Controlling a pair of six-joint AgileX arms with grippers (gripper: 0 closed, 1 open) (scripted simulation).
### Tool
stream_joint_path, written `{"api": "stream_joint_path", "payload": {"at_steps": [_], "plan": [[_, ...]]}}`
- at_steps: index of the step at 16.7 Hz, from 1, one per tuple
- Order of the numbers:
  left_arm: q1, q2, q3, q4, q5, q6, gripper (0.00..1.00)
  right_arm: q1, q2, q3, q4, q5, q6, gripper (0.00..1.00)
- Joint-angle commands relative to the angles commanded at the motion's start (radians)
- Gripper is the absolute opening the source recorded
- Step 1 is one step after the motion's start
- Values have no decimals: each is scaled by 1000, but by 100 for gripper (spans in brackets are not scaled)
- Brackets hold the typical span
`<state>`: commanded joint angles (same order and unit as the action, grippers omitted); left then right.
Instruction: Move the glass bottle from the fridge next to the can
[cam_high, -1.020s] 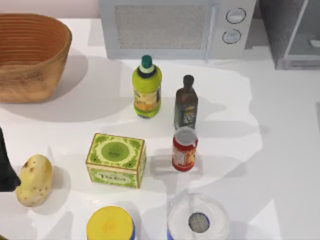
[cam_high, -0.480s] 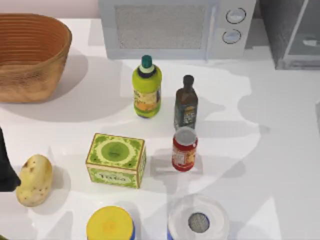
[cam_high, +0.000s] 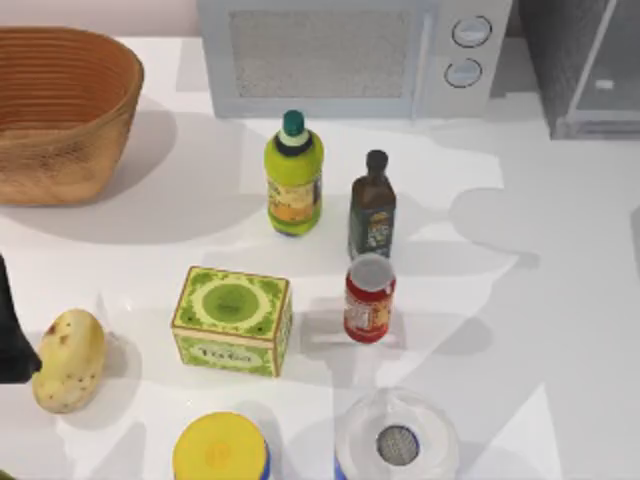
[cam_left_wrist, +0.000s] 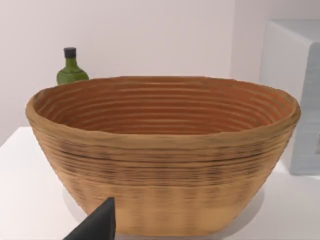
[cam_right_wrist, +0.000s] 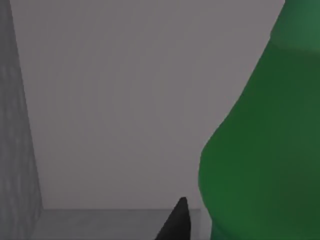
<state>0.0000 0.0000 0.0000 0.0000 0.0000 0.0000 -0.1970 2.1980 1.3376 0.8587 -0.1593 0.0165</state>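
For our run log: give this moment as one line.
right gripper: inside fridge, beside glass bottle | can: mid-table | left arm: parked, left edge

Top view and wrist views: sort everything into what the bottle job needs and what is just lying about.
For the job:
glass bottle, close before the right wrist camera
fridge, top view's back right
can, mid-table

Lying about:
microwave
basket
yellow-green bottle
brown bottle
green box
potato
yellow-lidded tub
clear lidded container
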Motion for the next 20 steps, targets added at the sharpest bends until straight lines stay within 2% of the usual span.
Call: {"api": "stream_joint_path", "payload": {"at_steps": [4, 12, 20], "plan": [[0, 0, 0, 0, 0, 0, 100, -13, -76, -111, 45, -16, 1, 0], [0, 0, 0, 0, 0, 0, 100, -63, -354, -579, 207, -70, 2, 0], [0, 0, 0, 0, 0, 0, 100, -65, -397, -637, 235, -76, 4, 0]]}}
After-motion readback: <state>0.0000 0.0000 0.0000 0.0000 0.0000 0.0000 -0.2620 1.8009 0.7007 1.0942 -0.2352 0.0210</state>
